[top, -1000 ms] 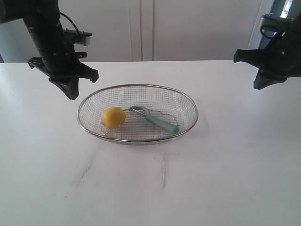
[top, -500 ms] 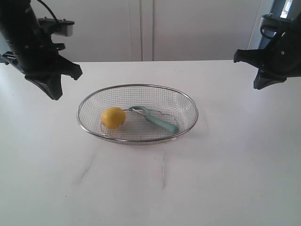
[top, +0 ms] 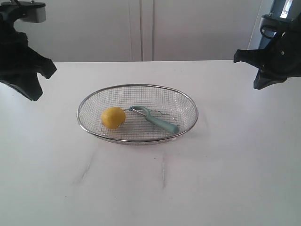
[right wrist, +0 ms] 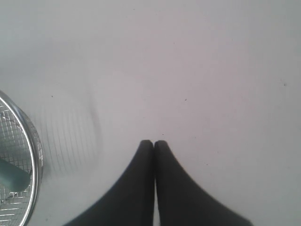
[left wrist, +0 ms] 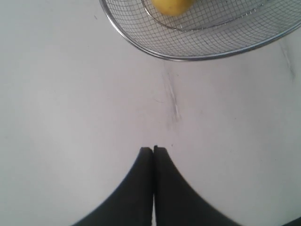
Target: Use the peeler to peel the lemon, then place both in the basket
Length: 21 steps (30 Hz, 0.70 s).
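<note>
The yellow lemon (top: 113,117) lies in the left half of the wire basket (top: 188,101), and the teal peeler (top: 155,119) rests beside it, handle pointing right. My left gripper (top: 34,96) hangs shut and empty above the table, well left of the basket. In the left wrist view its tips (left wrist: 153,149) meet over bare table, with the basket rim (left wrist: 141,44) and part of the lemon (left wrist: 172,5) beyond. My right gripper (top: 259,85) is shut and empty far right of the basket; its tips (right wrist: 154,142) touch, and the basket rim (right wrist: 29,160) shows beside them.
The white table (top: 155,183) carries faint scuff marks (top: 163,172) in front of the basket. A pale wall with a vertical seam (top: 141,28) stands behind the table's far edge.
My left arm has swung left, away from the basket's left rim, toward the picture's edge. The right arm, lemon and peeler have stayed where they were.
</note>
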### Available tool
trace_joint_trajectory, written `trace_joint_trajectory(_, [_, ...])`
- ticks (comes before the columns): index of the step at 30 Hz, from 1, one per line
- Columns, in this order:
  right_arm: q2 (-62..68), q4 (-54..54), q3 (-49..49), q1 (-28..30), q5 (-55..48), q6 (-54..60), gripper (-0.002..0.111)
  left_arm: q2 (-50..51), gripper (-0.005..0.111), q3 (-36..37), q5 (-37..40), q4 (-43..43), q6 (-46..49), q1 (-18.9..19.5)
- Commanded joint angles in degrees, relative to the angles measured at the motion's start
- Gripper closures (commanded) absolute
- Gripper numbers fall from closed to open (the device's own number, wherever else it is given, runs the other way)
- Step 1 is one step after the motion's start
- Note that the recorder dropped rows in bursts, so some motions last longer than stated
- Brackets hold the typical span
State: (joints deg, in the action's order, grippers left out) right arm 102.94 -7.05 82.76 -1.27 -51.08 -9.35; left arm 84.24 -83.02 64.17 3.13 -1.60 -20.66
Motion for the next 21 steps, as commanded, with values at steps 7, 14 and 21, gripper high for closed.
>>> trace_joint_trajectory(7, [-0.63,0.43,-0.2,0.3,0.49,0.4,0.108,-1.77,0.107,0.54,3.08,0.43,0.4,0.02])
trace_joint_trajectory(14, [-0.63,0.43,-0.2,0.3,0.49,0.4,0.108,-1.77,0.107,0.54,2.83,-0.18,0.4,0.02])
trace_joint_trajectory(21, [-0.63,0.43,-0.2,0.3,0.49,0.4,0.108,-7.26,0.107,1.72,1.05,-0.26,0.4,0.02])
